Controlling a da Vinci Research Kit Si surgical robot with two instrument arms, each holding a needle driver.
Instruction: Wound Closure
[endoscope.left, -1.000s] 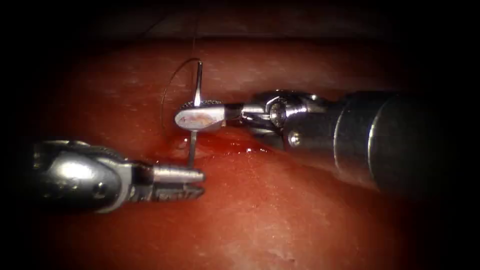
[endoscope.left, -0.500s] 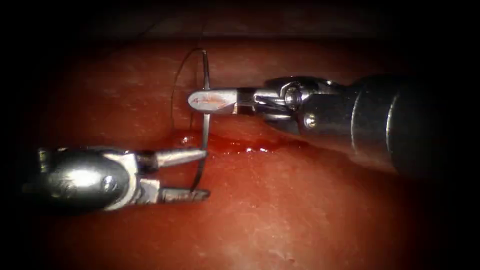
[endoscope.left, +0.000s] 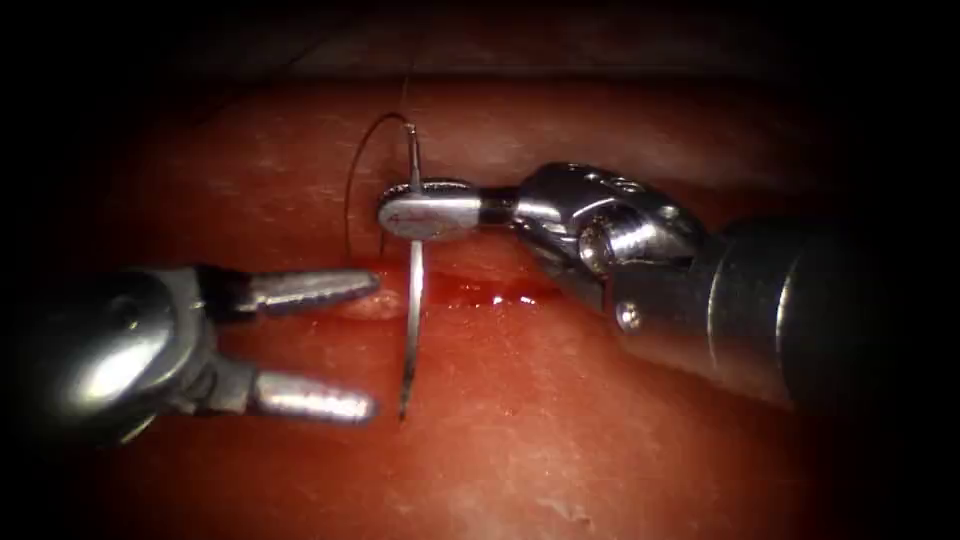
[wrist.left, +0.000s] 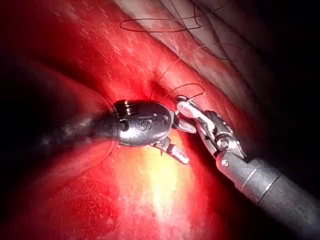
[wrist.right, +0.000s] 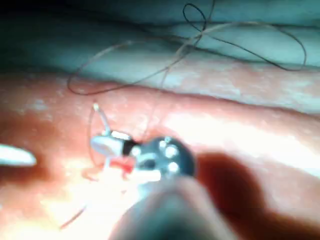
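My right tool (endoscope.left: 425, 213) comes in from the right, its jaws shut on the curved needle (endoscope.left: 413, 300) in the upper part of its curve, close to the thread end. The needle stands nearly upright over the wet cut (endoscope.left: 490, 293); its lower tip hangs free above the tissue (endoscope.left: 560, 440). Dark thread (endoscope.left: 352, 190) arcs from the needle's top end down into the tissue left of the needle. My left tool (endoscope.left: 372, 345) is left of the needle, jaws open, holding nothing. The left wrist view shows the left tool (wrist.left: 183, 141) open beside the right tool (wrist.left: 212, 131). The right wrist view shows the right tool (wrist.right: 111, 144) gripping the needle (wrist.right: 101, 120).
Red fluid (endoscope.left: 500, 297) pools in the cut under the right tool. Loose loops of thread (wrist.left: 165, 22) lie on the pale far edge of the tissue, also seen as thread (wrist.right: 200, 30) in the right wrist view. A left-tool finger (wrist.right: 15, 155) lies beside the right tool.
The left jaws, shut on the needle's lower end a second ago, have opened, let go and drawn back left. The right tool keeps the needle, whose lower end now hangs free.
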